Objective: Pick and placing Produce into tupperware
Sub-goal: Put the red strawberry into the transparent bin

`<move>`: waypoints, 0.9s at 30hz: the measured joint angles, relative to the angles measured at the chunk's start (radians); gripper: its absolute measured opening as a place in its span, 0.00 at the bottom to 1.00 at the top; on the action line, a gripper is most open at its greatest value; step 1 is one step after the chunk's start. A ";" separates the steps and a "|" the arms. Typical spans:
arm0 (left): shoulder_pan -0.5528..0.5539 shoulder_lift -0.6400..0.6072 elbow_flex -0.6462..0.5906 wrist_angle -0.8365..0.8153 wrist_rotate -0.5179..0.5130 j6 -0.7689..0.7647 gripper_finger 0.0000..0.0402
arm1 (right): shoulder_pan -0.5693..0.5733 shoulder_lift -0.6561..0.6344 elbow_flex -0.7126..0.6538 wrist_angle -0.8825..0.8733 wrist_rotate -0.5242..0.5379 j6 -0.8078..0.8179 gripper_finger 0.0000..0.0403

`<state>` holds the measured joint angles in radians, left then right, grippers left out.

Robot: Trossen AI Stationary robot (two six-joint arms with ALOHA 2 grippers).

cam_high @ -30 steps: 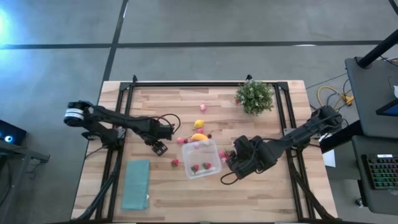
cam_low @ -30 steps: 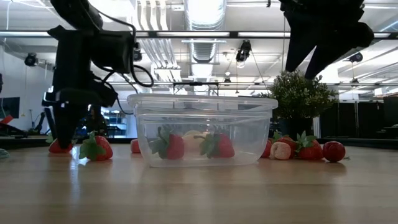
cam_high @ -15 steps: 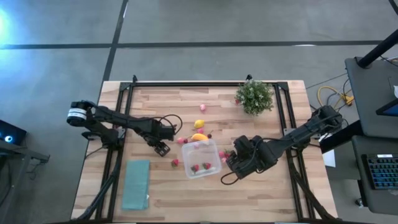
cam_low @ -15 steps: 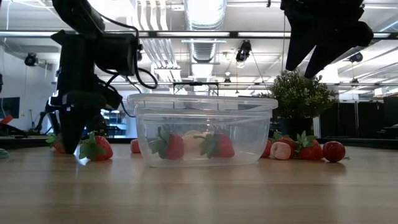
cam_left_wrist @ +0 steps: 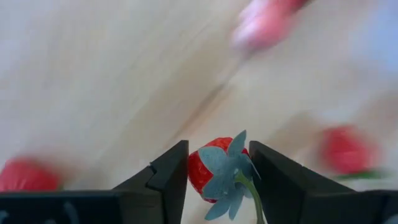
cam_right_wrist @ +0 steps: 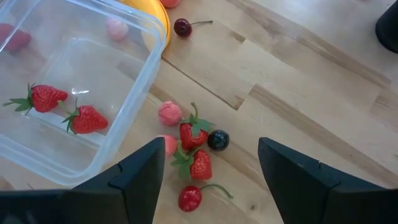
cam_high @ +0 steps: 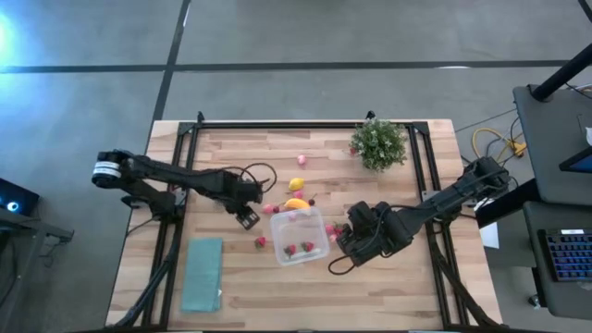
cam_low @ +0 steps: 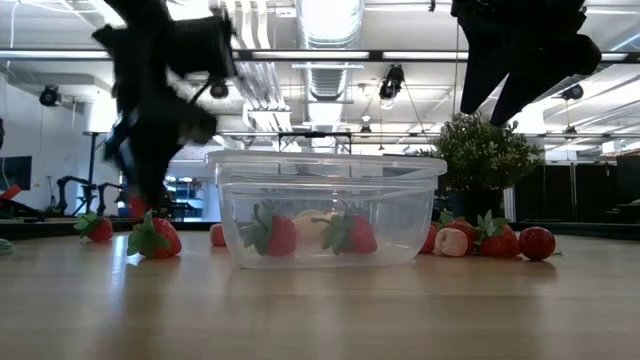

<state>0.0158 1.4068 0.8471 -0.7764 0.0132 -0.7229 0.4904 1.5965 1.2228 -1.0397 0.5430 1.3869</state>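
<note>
My left gripper (cam_high: 248,218) is shut on a red strawberry (cam_left_wrist: 217,174), a little above the table to the left of the tupperware (cam_high: 299,235). The clear tupperware (cam_low: 325,210) holds two strawberries (cam_right_wrist: 68,109). My right gripper (cam_right_wrist: 211,180) is open and empty above a cluster of strawberries, a pink piece and a dark berry (cam_right_wrist: 193,146) lying on the table right of the box. A lemon (cam_high: 297,185), an orange-yellow piece (cam_high: 296,203) and a pink piece (cam_high: 302,160) lie on the table beyond the box. My left gripper pinches the strawberry's red body (cam_left_wrist: 198,177) between its two fingers, one on each side. The green leafy cap (cam_left_wrist: 227,171) faces back toward the wrist. The fingers point down at the table. The strawberry (cam_low: 137,207) is lifted clear of the table.
A green potted plant (cam_high: 377,143) stands at the far right. A flat teal-green rectangle (cam_high: 202,274) lies at the near left. Loose strawberries (cam_low: 155,238) lie on the table left of the box, and a cherry (cam_right_wrist: 182,27) lies by its far corner.
My left gripper has risen off the table with the strawberry between its fingers and has gone a little toward the tupperware. My right gripper has kept still.
</note>
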 joint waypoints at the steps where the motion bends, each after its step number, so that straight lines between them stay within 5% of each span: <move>1: -0.001 -0.018 0.025 0.019 0.001 0.018 0.36 | 0.000 0.000 0.000 0.000 0.000 0.000 0.62; 8: -0.011 -0.100 0.162 0.241 0.035 0.132 0.34 | 0.000 0.000 0.000 0.002 -0.008 -0.001 0.62; 14: -0.031 -0.003 0.206 0.441 0.190 0.138 0.34 | 0.000 0.000 0.000 -0.003 -0.019 -0.025 0.62; 21: -0.127 0.188 0.266 0.414 0.272 0.134 0.34 | 0.000 0.000 0.000 -0.005 -0.019 -0.034 0.62; 27: -0.161 0.246 0.303 0.422 0.265 0.136 0.46 | 0.003 0.000 0.000 -0.007 -0.019 -0.049 0.62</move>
<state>-0.1453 1.6529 1.1500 -0.3548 0.2782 -0.5873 0.4929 1.5963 1.2228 -1.0466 0.5240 1.3383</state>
